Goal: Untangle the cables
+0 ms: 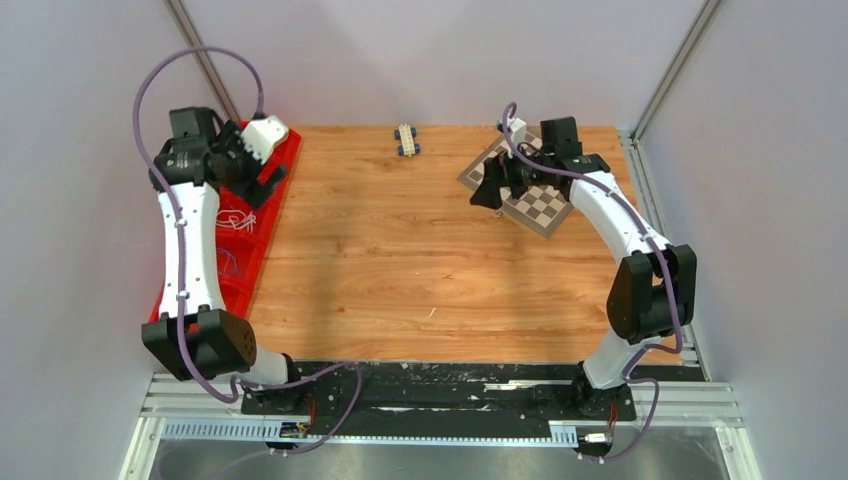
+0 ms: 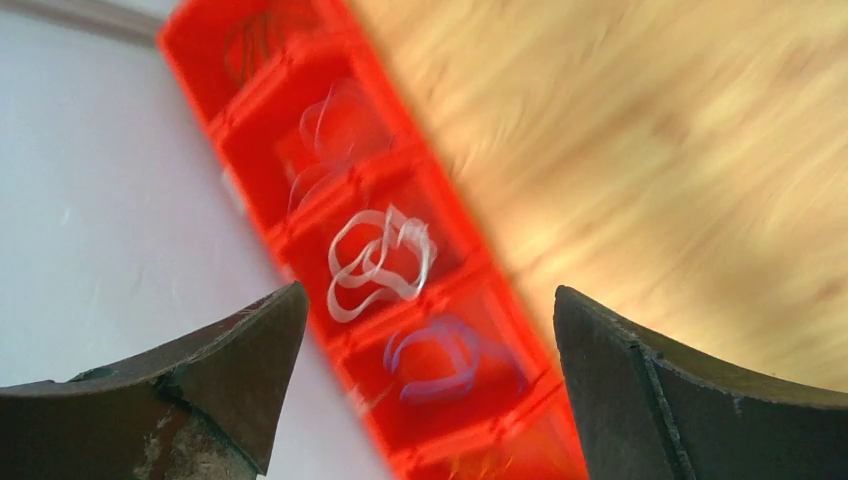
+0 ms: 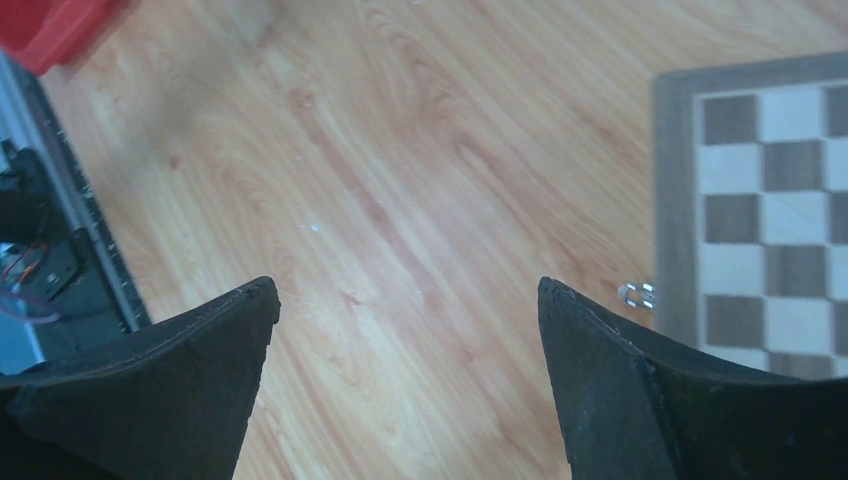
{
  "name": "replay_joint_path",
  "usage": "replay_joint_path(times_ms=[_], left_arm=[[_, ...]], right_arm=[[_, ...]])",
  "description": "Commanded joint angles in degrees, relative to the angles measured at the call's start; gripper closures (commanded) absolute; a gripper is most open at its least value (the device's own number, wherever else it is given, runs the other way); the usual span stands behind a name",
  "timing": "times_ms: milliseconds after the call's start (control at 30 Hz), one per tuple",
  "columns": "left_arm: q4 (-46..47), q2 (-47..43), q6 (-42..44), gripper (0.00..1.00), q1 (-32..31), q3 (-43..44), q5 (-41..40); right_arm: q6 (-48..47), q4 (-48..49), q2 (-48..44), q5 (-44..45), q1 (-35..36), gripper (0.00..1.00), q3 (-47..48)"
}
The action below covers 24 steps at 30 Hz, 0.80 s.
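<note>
The cables lie in the compartments of a red tray (image 2: pixel 300 240) at the table's left edge. A looped white cable (image 2: pixel 380 262) fills one compartment and a grey-purple loop (image 2: pixel 440 358) lies in the compartment nearer me. Fainter blurred loops (image 2: pixel 335 130) sit farther along. In the top view the white cable (image 1: pixel 237 220) and the purple one (image 1: pixel 230 262) show beside the left arm. My left gripper (image 2: pixel 428 291) hangs open above the tray, holding nothing; from above it (image 1: pixel 258 178) is over the tray's far end. My right gripper (image 3: pixel 405 285) is open and empty over bare wood, beside the chessboard.
A chessboard (image 1: pixel 535 195) lies at the back right, under the right gripper (image 1: pixel 492 185), with a small metal piece (image 3: pixel 637 294) at its edge. A small toy car (image 1: pixel 407 139) stands at the back middle. Grey walls close in both sides.
</note>
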Motion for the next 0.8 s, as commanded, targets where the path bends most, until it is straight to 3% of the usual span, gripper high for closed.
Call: replay_joint_path(times_ms=[0, 133, 267, 367, 500, 767], left_arm=[[7.7, 6.4, -32.2, 0.0, -10.0, 9.9, 5.2], [6.8, 11.5, -42.4, 0.0, -17.4, 10.7, 9.3], [12.0, 12.5, -49.6, 0.0, -24.9, 2.5, 0.4], [12.4, 14.4, -55.3, 0.0, -28.3, -0.5, 0.7], [13.0, 16.2, -56.8, 0.0, -30.5, -3.1, 0.5], [10.3, 15.9, -53.7, 0.0, -31.9, -6.5, -2.3]], right_arm=[[-0.2, 1.6, -2.7, 5.3, -4.8, 0.0, 2.5], [-0.8, 1.9, -4.7, 7.5, -8.8, 0.0, -0.5], [-1.2, 2.1, -7.7, 9.7, -12.1, 0.0, -8.7], [0.0, 2.1, -9.8, 9.8, -12.8, 0.0, -15.9], [0.7, 2.5, -11.9, 10.2, -12.9, 0.0, -21.4], [3.0, 2.5, -11.6, 9.1, -12.8, 0.0, -21.7]])
